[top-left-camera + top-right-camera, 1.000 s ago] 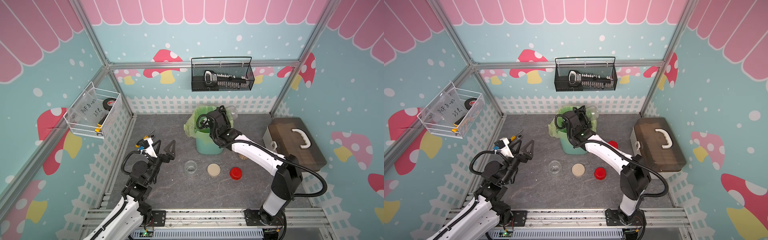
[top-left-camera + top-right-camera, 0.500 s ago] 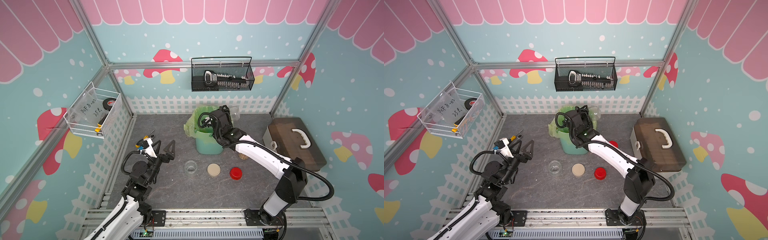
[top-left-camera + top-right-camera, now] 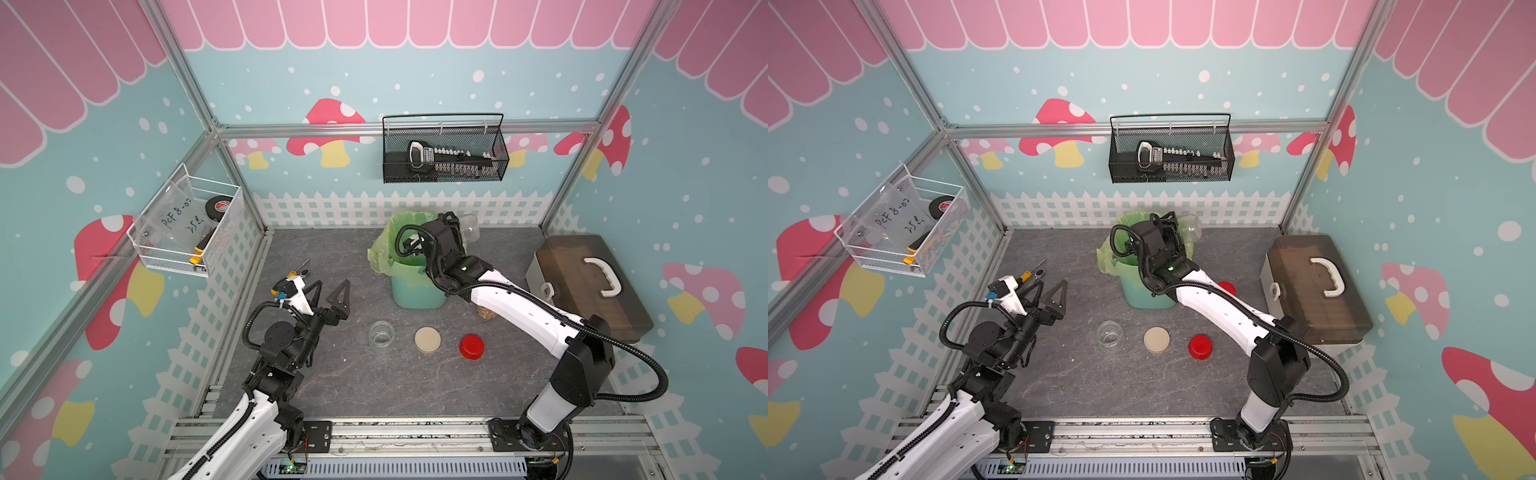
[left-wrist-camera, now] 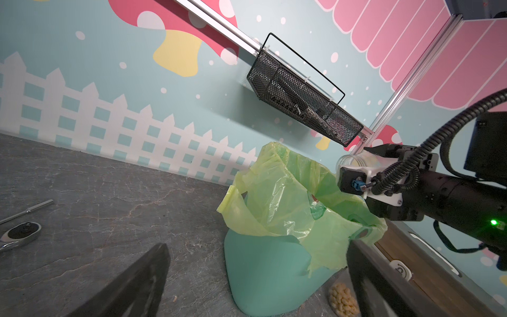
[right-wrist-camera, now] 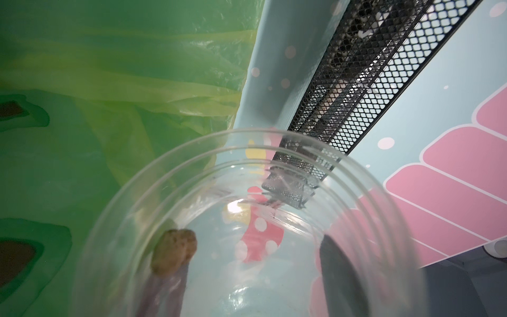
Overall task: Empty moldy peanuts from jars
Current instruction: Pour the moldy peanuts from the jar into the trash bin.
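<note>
Clear plastic, we judge the jar (image 3: 468,232) light and slippery; right gripper (image 3: 454,229) clamps its wall, left gripper (image 3: 331,293) stands open.

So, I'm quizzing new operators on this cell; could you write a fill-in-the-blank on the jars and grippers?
The right gripper holds a clear jar tipped over the bin with the ____ bag. The right wrist view shows just ____ peanut in that jar. Between the empty jar and the red lid lies a ____ lid. The left gripper is ____, holding nothing.
Missing: green; one; beige; open.
</note>
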You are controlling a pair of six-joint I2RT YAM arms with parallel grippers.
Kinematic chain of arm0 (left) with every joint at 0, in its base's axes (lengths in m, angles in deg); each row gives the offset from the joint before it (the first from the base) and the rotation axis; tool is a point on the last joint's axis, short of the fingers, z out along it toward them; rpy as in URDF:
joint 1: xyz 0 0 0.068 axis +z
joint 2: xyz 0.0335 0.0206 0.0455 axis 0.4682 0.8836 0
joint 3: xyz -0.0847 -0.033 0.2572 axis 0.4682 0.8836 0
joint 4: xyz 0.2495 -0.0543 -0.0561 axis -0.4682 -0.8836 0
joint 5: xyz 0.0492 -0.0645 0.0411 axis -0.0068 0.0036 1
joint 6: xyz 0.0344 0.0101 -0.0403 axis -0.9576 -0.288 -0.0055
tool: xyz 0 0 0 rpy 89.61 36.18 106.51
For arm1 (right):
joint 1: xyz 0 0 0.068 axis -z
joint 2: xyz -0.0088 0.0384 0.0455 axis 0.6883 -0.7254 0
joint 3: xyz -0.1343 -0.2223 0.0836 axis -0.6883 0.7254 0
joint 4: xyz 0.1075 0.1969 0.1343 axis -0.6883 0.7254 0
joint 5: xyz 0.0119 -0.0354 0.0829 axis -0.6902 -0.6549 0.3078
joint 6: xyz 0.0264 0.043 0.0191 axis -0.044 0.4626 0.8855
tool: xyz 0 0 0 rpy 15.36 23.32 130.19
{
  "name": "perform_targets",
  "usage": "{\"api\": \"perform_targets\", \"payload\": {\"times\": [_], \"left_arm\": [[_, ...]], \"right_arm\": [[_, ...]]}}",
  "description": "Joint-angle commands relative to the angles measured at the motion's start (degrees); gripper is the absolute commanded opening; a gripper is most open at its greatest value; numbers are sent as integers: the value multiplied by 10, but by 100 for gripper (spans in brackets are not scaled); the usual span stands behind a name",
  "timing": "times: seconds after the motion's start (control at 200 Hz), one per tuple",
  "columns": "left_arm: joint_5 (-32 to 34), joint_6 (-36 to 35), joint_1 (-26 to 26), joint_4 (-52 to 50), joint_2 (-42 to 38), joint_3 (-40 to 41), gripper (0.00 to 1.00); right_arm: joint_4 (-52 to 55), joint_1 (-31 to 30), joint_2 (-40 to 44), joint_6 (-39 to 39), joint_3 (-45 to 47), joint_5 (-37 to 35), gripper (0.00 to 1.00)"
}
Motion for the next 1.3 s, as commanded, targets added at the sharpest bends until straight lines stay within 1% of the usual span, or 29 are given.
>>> {"api": "perform_targets", "payload": {"times": [0.0,0.125,0.215,0.41,0.51,0.565,0.62,0.74,0.78,0.885,1.086,1.146,1.296], "left_arm": [[-5,12,6,10,-4,5,99],[-6,15,7,12,-4,6,99],[-11,18,7,19,4,5,99],[-14,21,9,22,8,5,99],[-15,22,9,23,9,5,99],[-16,22,10,25,10,5,99],[-20,23,10,27,12,4,99],[-45,21,10,44,18,4,99],[-58,20,9,52,21,3,99],[-106,21,9,91,29,5,99],[-203,36,10,171,60,4,99],[-218,43,9,187,74,2,99],[-213,46,10,190,86,1,99]], "right_arm": [[3,1,5,45,-11,11,58],[109,1,25,183,-79,83,58],[157,1,49,257,-113,144,58],[189,6,126,389,-103,289,58],[215,20,157,466,-96,360,59],[232,37,176,517,-93,420,58],[241,58,196,569,-84,498,58],[232,97,236,678,-46,644,56],[228,107,246,702,-33,696,55],[217,121,260,754,-2,803,55],[140,148,263,855,62,994,54],[129,153,259,861,71,1005,53],[176,163,243,814,49,884,53]]}}
